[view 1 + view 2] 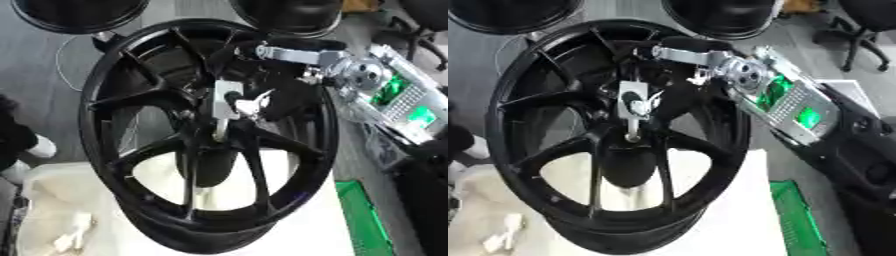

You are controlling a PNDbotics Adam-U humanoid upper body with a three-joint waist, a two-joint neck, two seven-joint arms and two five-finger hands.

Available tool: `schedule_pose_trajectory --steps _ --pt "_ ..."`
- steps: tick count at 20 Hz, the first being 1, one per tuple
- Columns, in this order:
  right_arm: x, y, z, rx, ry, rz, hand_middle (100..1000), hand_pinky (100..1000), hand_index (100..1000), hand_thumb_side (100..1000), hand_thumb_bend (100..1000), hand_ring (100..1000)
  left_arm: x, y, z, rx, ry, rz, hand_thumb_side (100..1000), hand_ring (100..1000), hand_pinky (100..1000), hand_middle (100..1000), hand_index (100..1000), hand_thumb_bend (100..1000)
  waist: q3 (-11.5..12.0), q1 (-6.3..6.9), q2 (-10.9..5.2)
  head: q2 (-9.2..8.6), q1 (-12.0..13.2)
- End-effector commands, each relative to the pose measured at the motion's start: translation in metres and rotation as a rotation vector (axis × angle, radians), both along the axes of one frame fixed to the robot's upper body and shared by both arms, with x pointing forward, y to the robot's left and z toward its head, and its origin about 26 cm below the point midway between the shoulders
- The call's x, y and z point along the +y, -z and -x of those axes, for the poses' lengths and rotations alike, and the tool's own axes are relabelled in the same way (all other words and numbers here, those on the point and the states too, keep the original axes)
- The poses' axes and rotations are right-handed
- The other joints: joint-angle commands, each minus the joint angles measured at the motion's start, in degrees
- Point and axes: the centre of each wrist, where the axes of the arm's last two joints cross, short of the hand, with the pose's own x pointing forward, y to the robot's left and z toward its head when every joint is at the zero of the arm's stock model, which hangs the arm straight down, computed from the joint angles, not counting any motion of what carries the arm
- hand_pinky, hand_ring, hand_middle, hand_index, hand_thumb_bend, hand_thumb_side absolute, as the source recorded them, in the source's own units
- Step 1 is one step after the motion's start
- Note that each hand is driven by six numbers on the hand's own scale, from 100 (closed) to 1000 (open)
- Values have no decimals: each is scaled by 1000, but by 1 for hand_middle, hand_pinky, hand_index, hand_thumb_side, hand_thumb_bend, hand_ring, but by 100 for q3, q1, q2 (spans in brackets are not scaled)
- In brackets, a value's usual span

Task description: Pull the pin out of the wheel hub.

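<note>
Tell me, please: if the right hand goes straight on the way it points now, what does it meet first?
The right hand reaches in from the upper right toward the wheel's centre. Going straight on, it would probably first meet the silver bracket at the hub, which holds what looks like the pin. It may already touch it; depth is unclear.

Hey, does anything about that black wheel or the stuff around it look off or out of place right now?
Nothing looks damaged or spilled. The black wheel is propped up above the white surface, and the right hand is at the silver hub fitting.

Soft, blurry frames; even daylight glints off the black wheel [206, 135].
</note>
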Motion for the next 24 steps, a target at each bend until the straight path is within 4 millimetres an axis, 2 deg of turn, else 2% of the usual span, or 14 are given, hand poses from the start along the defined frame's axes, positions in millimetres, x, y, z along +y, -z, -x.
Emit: schedule_pose_trajectory --steps 1,17,24 --pt "0 -6 3 -27 -1 14 846 887 970 353 100 1000 0 -9 1 -31 1 -17 806 794 599 727 746 100 7 21 -53 -6 -23" --pt "-2 3 -1 8 20 59 839 894 973 358 100 1000 -1 -9 1 -28 7 -20 809 796 599 730 745 100 27 5 -3 -6 -63" --pt "-2 7 -5 8 30 67 803 884 946 344 100 982 -1 -9 0 -25 13 -26 812 796 598 731 744 100 46 -9 34 -6 -56"
